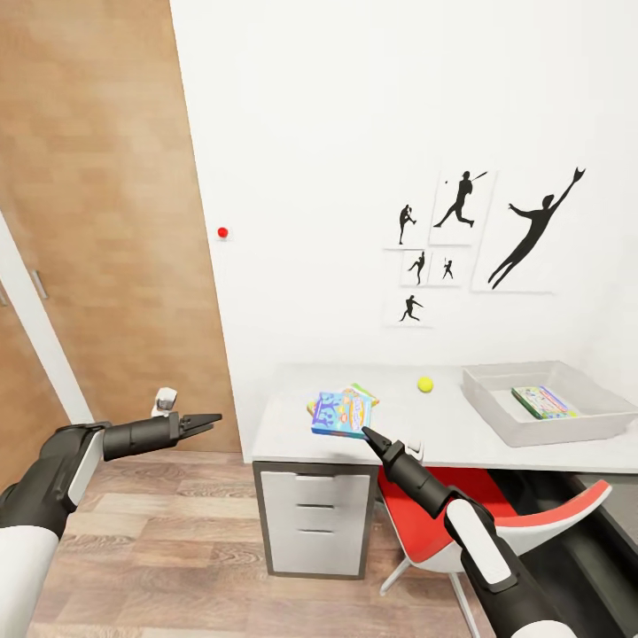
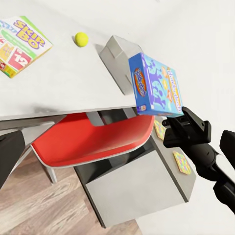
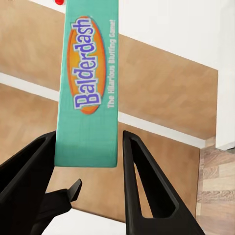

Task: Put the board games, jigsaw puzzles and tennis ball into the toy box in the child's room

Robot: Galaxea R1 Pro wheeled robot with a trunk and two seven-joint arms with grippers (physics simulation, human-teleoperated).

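White wall and pale desk (image 1: 443,425) fill the head view: the right gripper (image 1: 368,434) lifts the blue board game (image 1: 344,413) over the desk's left end, toy box (image 1: 496,412) at its right end. Left wrist view: left gripper (image 1: 208,420) empty, parted. Right wrist view: fingers (image 3: 142,181) clamp the box's edge; next, I judge, carry it into the box.

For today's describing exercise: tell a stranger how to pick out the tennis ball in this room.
Start at the long pale table under the black silhouette pictures. On its top, between the blue game box in the right gripper and the grey toy box, lies the tennis ball. It is the one small, round, yellow-green thing; everything near it is flat and boxy.
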